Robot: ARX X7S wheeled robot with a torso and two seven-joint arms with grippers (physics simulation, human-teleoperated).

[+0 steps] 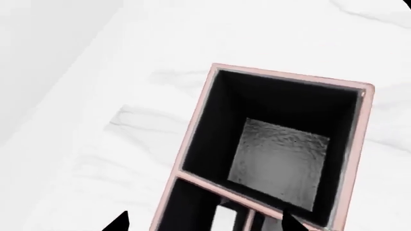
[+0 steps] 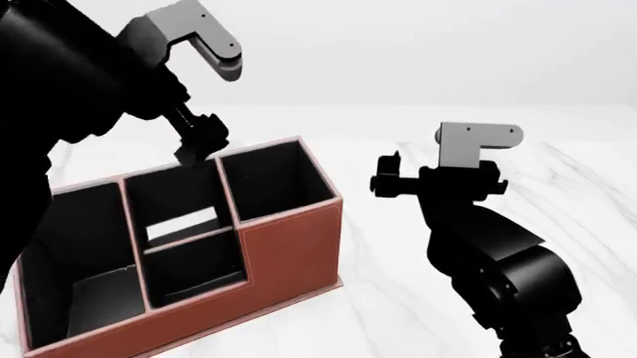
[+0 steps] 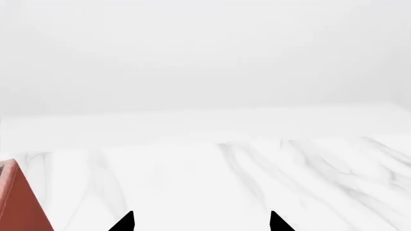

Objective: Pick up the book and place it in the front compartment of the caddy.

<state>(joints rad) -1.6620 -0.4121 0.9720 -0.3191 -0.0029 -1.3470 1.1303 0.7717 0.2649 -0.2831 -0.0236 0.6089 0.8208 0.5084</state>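
Note:
The reddish-brown caddy [image 2: 289, 253] stands at the lower left of the head view, its black pockets open upward. A white strip [image 2: 182, 222], the book's page edges, shows inside the middle column's rear pocket, just behind the low divider. Its black covers blend into the black lining. My left gripper [image 2: 199, 145] hangs open and empty just above the caddy's back rim. In the left wrist view the left gripper [image 1: 205, 224] is over the caddy's pale rim [image 1: 192, 125], and the white strip [image 1: 226, 219] shows in a neighbouring pocket. My right gripper [image 2: 386, 179] is open and empty to the right of the caddy.
The caddy stands on a white marble table [image 2: 418, 298] with a plain pale wall behind. In the right wrist view the right gripper [image 3: 200, 224] faces bare marble [image 3: 257, 173], with one caddy corner [image 3: 19, 202] at the edge. No mug is in view.

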